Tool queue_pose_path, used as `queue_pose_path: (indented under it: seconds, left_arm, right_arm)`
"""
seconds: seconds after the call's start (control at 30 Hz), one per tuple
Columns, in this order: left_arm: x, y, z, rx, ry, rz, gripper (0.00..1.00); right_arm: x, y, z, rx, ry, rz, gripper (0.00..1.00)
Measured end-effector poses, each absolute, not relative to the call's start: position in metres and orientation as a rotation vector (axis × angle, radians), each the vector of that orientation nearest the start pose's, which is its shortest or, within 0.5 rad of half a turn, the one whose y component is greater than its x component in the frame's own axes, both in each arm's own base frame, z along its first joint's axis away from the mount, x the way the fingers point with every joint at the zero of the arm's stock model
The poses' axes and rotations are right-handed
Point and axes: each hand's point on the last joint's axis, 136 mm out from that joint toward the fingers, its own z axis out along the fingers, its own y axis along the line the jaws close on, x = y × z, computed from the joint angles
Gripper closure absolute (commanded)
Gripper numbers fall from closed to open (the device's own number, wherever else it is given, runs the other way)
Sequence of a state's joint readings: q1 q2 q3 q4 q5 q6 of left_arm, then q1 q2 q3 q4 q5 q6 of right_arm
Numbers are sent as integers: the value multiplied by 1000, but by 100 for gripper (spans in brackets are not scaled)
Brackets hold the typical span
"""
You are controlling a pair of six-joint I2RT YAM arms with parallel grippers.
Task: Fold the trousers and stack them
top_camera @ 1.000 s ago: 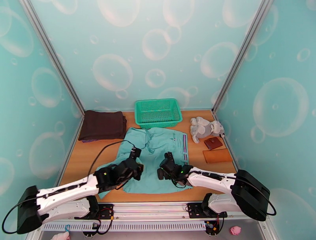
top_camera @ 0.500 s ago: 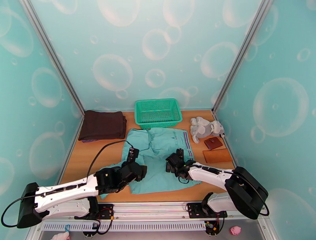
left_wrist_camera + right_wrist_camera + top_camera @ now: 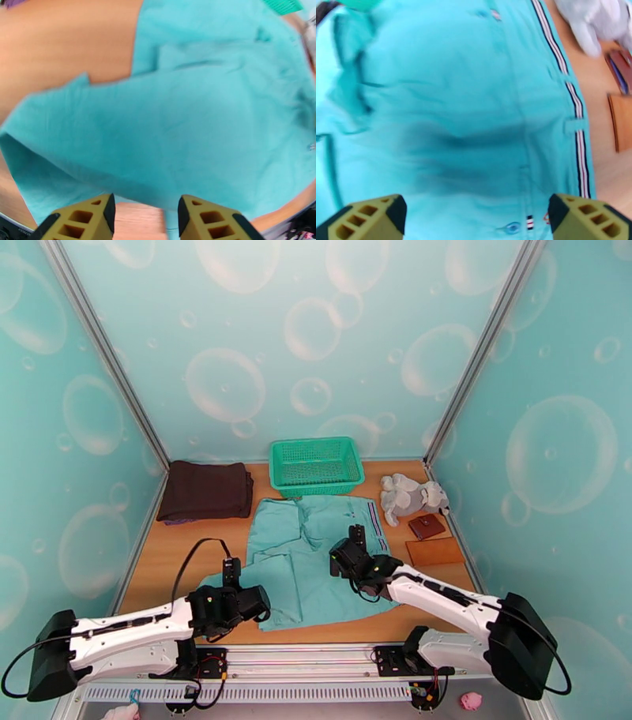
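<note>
The light teal trousers (image 3: 308,556) lie spread across the middle of the wooden table, with the striped waistband (image 3: 378,528) along their right side. My left gripper (image 3: 254,605) hovers low at their near-left edge. In the left wrist view its fingers stand apart, so the left gripper (image 3: 146,209) is open with nothing between them, and the trousers (image 3: 177,130) stretch ahead. My right gripper (image 3: 346,554) hangs wide open above the right half of the cloth. The right wrist view has the right gripper (image 3: 478,213) over the trousers (image 3: 454,98), the waistband (image 3: 576,130) to its right.
A green basket (image 3: 316,465) stands at the back, just beyond the trousers. A dark brown folded garment (image 3: 205,489) lies at the back left. To the right sit a grey plush toy (image 3: 411,496), a brown wallet (image 3: 426,526) and a tan flat case (image 3: 434,552).
The left gripper opened, let go of the cloth and drew back toward the near left. The right gripper moved away from me toward the waistband. The near-left cloth now lies flatter.
</note>
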State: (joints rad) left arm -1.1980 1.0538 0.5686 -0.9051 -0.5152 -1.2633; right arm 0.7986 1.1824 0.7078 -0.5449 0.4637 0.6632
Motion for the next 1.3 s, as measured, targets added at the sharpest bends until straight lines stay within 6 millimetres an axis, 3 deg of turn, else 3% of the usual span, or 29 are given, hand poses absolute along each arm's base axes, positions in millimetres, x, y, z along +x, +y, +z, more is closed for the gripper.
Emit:
queue_pose_path:
  seconds: [0.13,0.33,0.5,0.73,0.93,1.03,1.17,1.3]
  left_arm:
    - [136,-111,39,-236,2603,52,55]
    - [151,-113,37,-369,2549,-107,55]
    - [152,-107,22,-409,2565,-157,55]
    - [147,-130,39,-294,2553,-249,53]
    - [152,-135,64,-327,2527,-223,64]
    - [147,-130,61,-328,2557,-150,71]
    - [138,-119,52,-336,2592,-47,72]
    - [134,-113,46,-376,2594,-57,60]
  right_arm:
    - [254,170,114,-49,2361,221,1]
    - [233,175,71,-107,2406,344,1]
    - [220,178,49,-123,2428,406,1]
    - [218,180,47,-108,2421,445,1]
    - [220,179,47,-71,2418,442,1]
    - [219,177,46,-64,2421,439,1]
    - [215,172,38,-59,2437,425,1]
    - [215,171,39,-57,2431,430,1]
